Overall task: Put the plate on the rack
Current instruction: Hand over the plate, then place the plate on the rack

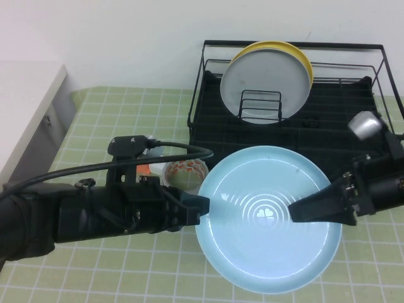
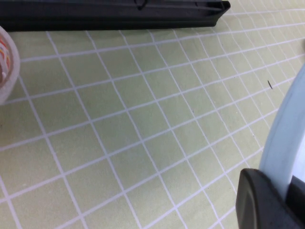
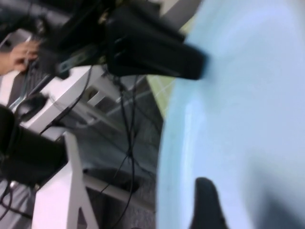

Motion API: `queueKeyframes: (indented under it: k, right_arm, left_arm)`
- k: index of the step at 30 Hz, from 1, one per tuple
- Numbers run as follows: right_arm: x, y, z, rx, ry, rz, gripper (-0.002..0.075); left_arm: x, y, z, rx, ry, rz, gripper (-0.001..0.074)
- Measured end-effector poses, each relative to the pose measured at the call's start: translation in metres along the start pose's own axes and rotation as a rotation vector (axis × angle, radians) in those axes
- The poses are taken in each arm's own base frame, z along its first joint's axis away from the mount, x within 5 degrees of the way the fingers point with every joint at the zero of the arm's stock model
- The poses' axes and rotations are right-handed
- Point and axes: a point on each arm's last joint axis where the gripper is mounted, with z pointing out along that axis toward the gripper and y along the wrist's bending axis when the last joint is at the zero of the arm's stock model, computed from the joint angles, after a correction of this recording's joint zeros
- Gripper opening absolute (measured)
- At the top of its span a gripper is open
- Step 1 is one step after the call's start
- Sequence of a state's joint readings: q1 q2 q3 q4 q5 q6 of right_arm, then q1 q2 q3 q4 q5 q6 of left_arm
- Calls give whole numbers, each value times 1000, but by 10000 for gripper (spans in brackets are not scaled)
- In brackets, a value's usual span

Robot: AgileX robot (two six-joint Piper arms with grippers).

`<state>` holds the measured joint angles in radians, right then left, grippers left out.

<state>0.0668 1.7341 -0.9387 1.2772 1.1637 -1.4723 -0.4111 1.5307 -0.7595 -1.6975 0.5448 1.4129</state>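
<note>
The left claw [image 1: 203, 211] is clamped on the left rim of the light blue plate [image 1: 265, 240] and carries it above the green checked tabletop [image 1: 95, 126], in front of the rack [image 1: 208, 136]. The left wrist view confirms one finger [image 2: 262, 200] pressed against the plate edge. The right claw [image 1: 300, 211] reaches over the right side of the plate with its tip above the inner face; its jaws stand wide apart and do not grip the plate yet, as far as the views show. The plate appears to be glossy plastic: light, stiff and slippery, not fragile. Judged from this, the rim is the only practical place to take hold, and a grip on one edge alone may let the plate pivot or slide; a second hold on the opposite rim would steady it. The rack stands at the back of the tabletop and contains two upright plates in its rear dividers: a grey-white plate [image 1: 265, 85] in front and a yellow plate [image 1: 303, 60] directly behind it. The front slots appear free. A small patterned roll of tape [image 1: 184, 173] sits on the tabletop just beside the left arm.
</note>
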Motion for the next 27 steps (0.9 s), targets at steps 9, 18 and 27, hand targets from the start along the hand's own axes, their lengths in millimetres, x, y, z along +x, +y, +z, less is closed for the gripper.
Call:
queueKeyframes:
  k: [9, 18, 27]
  right_arm:
    - [0, 1, 10, 21, 20, -22, 185]
    - [-17, -2, 7, 66, -15, -303, 176]
    - [-97, -1, -21, 286, -28, -635, 150]
  left_arm:
    - [-7, 0, 0, -13, -21, -29, 90]
    - [-18, 19, -14, -49, -75, -113, 548]
    - [-30, 61, -89, -227, -126, -309, 179]
